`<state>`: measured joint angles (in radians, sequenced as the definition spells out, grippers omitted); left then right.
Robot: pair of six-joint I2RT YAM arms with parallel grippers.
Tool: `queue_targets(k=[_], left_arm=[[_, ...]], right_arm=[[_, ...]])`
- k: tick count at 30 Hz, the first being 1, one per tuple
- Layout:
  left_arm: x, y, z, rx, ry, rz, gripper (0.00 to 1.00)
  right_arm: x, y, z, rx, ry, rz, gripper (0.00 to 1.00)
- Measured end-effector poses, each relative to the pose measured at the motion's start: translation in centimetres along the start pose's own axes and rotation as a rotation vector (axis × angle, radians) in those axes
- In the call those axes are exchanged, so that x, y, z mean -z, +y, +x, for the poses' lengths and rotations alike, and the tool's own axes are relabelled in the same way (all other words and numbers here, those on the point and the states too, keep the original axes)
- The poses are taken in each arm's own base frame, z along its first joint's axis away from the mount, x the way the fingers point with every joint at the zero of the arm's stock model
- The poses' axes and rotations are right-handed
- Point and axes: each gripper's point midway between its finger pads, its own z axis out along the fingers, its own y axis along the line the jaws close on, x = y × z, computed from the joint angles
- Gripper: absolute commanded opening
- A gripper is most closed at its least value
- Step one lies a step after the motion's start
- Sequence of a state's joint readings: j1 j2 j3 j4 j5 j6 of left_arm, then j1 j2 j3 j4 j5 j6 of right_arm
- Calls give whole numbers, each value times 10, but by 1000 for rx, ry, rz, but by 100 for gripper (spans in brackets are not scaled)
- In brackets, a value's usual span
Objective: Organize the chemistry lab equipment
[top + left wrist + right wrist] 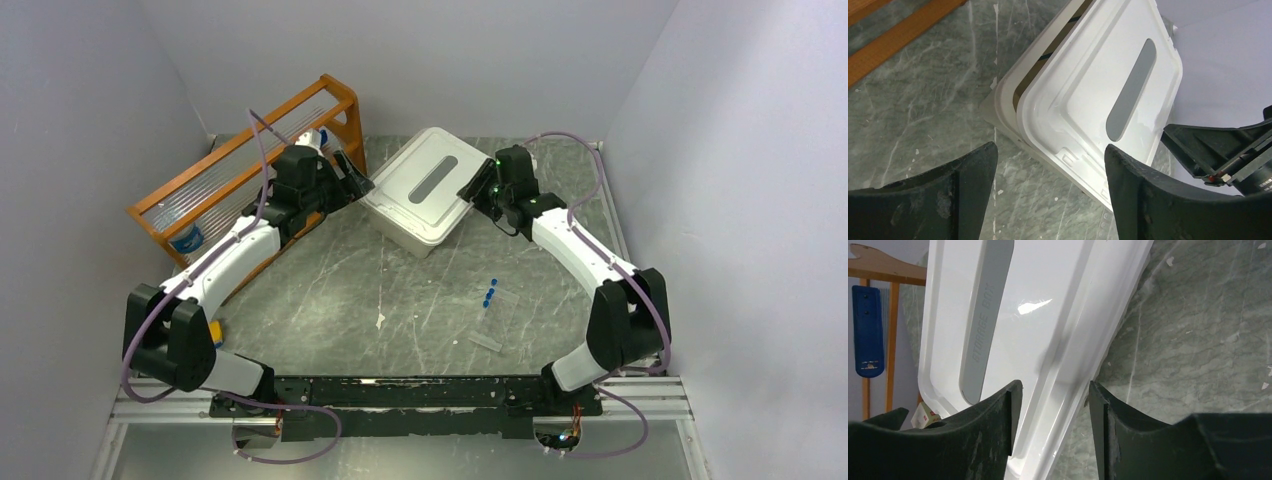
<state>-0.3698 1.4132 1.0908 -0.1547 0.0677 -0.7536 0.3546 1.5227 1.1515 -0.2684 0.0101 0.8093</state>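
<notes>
While blue-capped vials (pixel 489 295) lie on the counter (pixel 400 300), left fingers (pixel 968 190) and right fingers (pixel 998 440) flank the distant tub (pixel 400 228).
Left pair gapes empty beside the white lid (pixel 1083 75); right pair straddles its rim, grip unclear.

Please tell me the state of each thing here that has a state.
tub: partly uncovered along one side
lid: on the tub, askew, not seated
left gripper: open, empty
right gripper: open, astride the lid's edge
vials: capped, lying down
</notes>
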Motion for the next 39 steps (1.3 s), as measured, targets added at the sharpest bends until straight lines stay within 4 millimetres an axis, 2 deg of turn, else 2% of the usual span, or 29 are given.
queue_targets(k=[5,7,11,20,27,32,39], left_arm=[[-4,4,4,-11,16,-6,72],[-6,4,5,-19,17,-5,70],[-9,7,7,-35,21,-9,73],[-24,18,17,-63,51,-33,75],[-32,27,25,-75,76,-54,72],[-33,28,25,-81,77,-55,69],[-38,31,27,-77,80,-59,67]], right_arm=[[9,2,-4,6,-13,-2,54],[15,4,-8,7,-30,-7,51],[24,0,-7,13,-49,-16,46],[6,-17,13,20,8,23,50],[-4,-9,20,3,46,-19,46],[-3,1,20,-16,60,-55,38],[-1,9,17,-23,61,-80,34]])
